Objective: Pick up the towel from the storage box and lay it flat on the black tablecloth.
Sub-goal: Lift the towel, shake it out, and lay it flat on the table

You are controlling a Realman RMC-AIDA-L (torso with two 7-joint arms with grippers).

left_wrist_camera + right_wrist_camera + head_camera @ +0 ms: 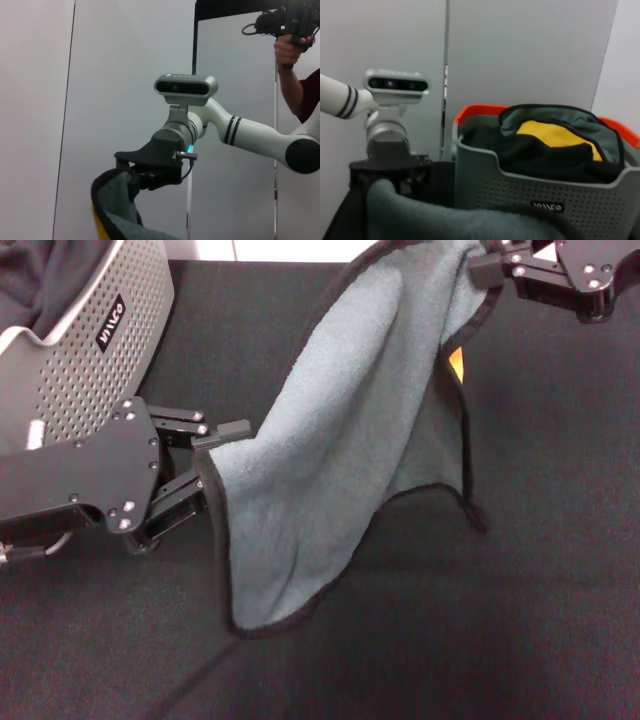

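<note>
The grey-green towel (340, 430) with black edging hangs stretched between both grippers above the black tablecloth (480, 620). My left gripper (205, 465) is shut on its near-left corner, just in front of the storage box (90, 350). At the far right, my right gripper (487, 270) is shut on the opposite upper corner. The lower corners droop to the cloth, and the towel's yellow-orange back (456, 362) shows at the right edge. The left wrist view shows the right gripper (131, 177) pinching the towel (117, 210). The right wrist view shows the left gripper (390, 172) at the towel (445, 220).
The storage box (520, 195) holds black, yellow and grey-green cloths. An orange container rim (475, 109) stands behind it. A person (300, 85) holding a device stands behind the right arm. A crease runs across the tablecloth near the front left.
</note>
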